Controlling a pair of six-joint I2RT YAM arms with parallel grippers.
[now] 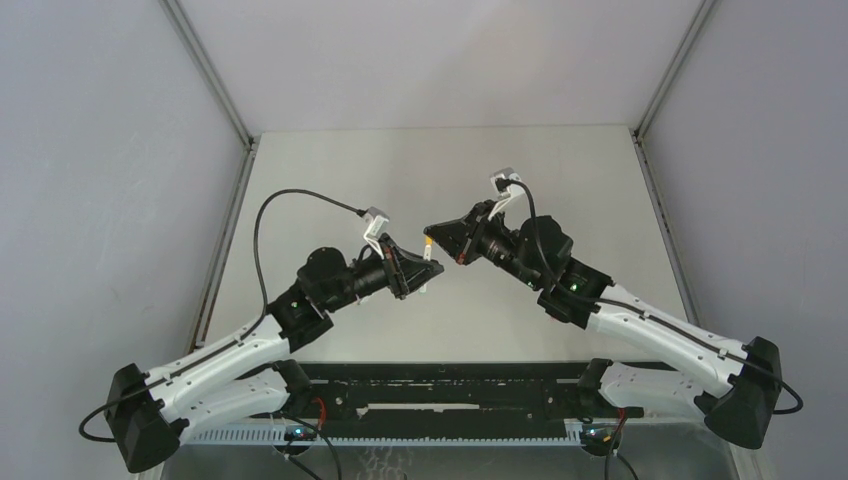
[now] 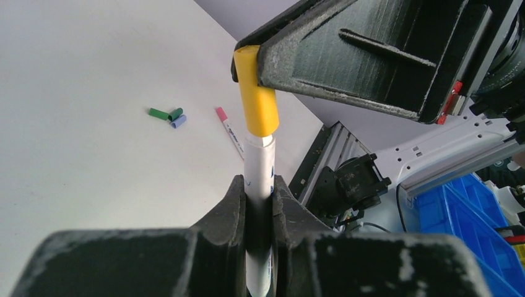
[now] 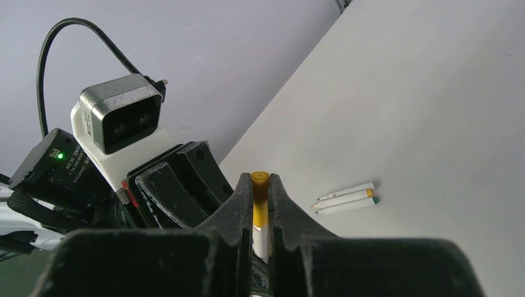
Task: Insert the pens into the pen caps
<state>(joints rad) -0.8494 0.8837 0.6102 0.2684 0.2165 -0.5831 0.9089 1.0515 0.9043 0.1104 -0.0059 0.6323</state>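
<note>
Above the table's middle my two grippers meet tip to tip. My left gripper (image 2: 259,185) is shut on a white pen (image 2: 259,164), whose front end sits inside a yellow cap (image 2: 257,99). My right gripper (image 3: 260,185) is shut on that yellow cap (image 3: 260,201), with the pen's white barrel (image 3: 262,241) showing just behind it. From above, the cap (image 1: 428,243) lies between the left gripper (image 1: 424,266) and the right gripper (image 1: 433,238). On the table lie green caps (image 2: 160,113), a blue cap (image 2: 179,121) and a pink-ended pen (image 2: 230,132). Three more pens (image 3: 345,197) lie side by side.
The right gripper's black fingers (image 2: 347,68) fill the upper right of the left wrist view. The left arm's wrist camera (image 3: 121,120) sits close to the right gripper. A black rail (image 1: 450,400) runs along the near edge. A blue bin (image 2: 470,235) stands past the table.
</note>
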